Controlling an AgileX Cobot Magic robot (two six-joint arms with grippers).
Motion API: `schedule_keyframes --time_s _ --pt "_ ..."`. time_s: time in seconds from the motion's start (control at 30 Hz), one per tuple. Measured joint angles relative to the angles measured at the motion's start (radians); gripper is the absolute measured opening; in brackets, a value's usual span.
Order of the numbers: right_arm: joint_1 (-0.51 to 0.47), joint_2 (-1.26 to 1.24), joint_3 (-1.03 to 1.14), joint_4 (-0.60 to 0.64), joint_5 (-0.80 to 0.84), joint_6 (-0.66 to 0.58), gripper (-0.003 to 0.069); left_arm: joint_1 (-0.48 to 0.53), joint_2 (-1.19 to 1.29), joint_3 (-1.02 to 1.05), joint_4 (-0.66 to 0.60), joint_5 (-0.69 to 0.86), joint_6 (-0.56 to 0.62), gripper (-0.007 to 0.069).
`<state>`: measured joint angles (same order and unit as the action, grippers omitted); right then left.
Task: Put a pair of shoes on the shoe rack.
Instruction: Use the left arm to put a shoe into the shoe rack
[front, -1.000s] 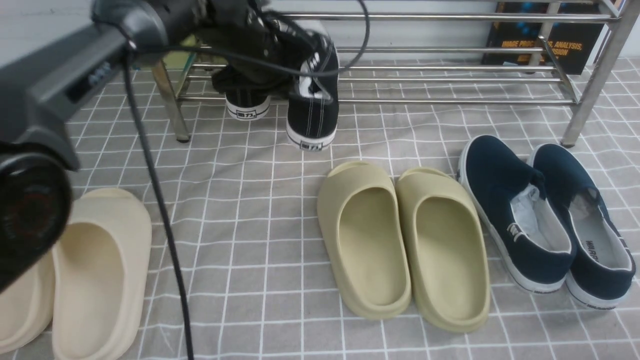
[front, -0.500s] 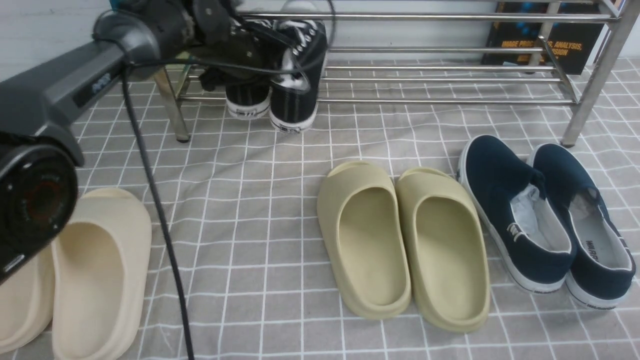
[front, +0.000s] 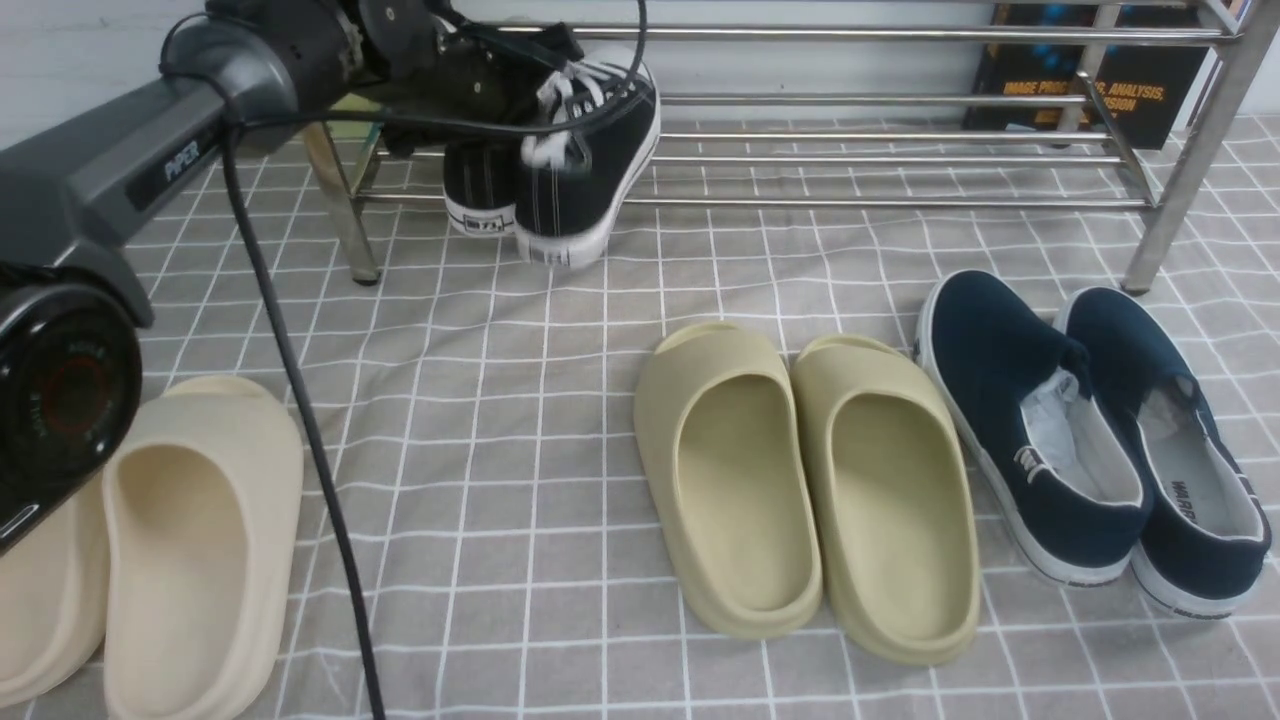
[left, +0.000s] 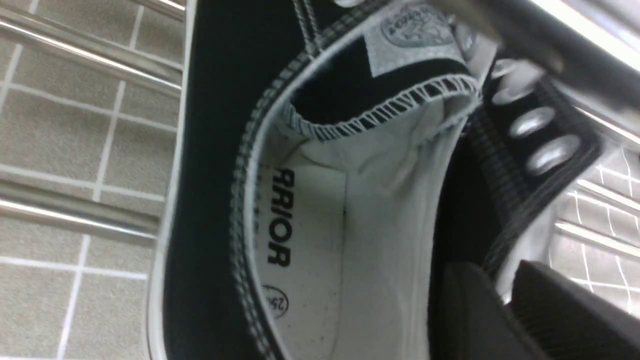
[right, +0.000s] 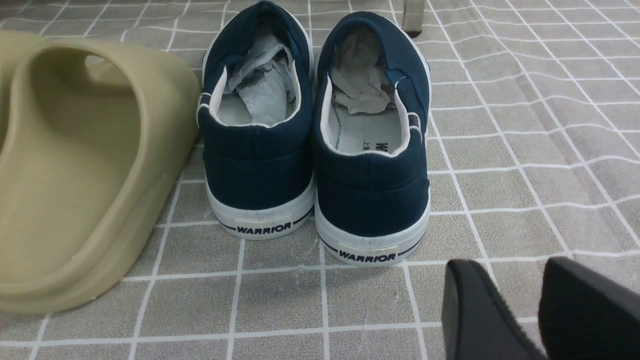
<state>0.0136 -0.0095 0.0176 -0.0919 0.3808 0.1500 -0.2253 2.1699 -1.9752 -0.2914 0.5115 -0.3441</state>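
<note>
My left gripper (front: 530, 85) is letting go of one black lace-up sneaker (front: 585, 170), at its side wall by the eyelets. The sneaker is tilted, its heel low at the front bar of the silver shoe rack (front: 900, 160) and its toe up over the lower shelf. In the left wrist view the gripper (left: 505, 295) is releasing the sneaker (left: 310, 225) on the rack bars (left: 75, 50). The second black sneaker (front: 480, 195) sits on the lower shelf just to its left, heel toward me. My right gripper (right: 520, 285) is open and empty, low over the cloth.
Olive slippers (front: 800, 480) lie mid-floor, cream slippers (front: 190, 540) at the front left, and navy slip-ons (front: 1090, 440) at the right, also in the right wrist view (right: 315, 150). A rack leg (front: 345, 220) stands beside my left arm. A dark box (front: 1090, 70) sits behind the rack.
My left gripper carried the sneaker left and back toward the rack, turning it from hanging heel-down to tilted with its toe over the lower shelf, beside the other sneaker.
</note>
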Motion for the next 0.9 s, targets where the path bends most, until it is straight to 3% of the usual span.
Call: schedule_keyframes --time_s 0.1,0.2,0.33,0.47,0.5,0.57,0.7,0.9 --pt "0.000 0.000 0.000 0.000 0.000 0.000 0.0239 0.000 -0.032 0.000 0.001 0.086 0.029 0.0288" --pt "0.000 0.000 0.000 0.000 0.000 0.000 0.0239 0.000 -0.100 0.000 0.023 0.214 0.111 0.0302" --pt "0.000 0.000 0.000 0.000 0.000 0.000 0.0239 0.000 -0.186 -0.004 0.093 0.393 0.178 0.0213" --pt "0.000 0.000 0.000 0.000 0.000 0.000 0.0239 0.000 -0.217 -0.007 0.136 0.535 0.189 0.0090" --pt "0.000 0.000 0.000 0.000 0.000 0.000 0.0239 0.000 -0.215 0.010 0.143 0.566 0.192 0.0029" --pt "0.000 0.000 0.000 0.000 0.000 0.000 0.0239 0.000 -0.205 0.050 0.146 0.571 0.193 -0.0013" --pt "0.000 0.000 0.000 0.000 0.000 0.000 0.0239 0.000 -0.166 0.136 0.126 0.521 0.193 -0.0013" --pt "0.000 0.000 0.000 0.000 0.000 0.000 0.0239 0.000 -0.074 0.190 -0.001 0.323 0.193 -0.0013"
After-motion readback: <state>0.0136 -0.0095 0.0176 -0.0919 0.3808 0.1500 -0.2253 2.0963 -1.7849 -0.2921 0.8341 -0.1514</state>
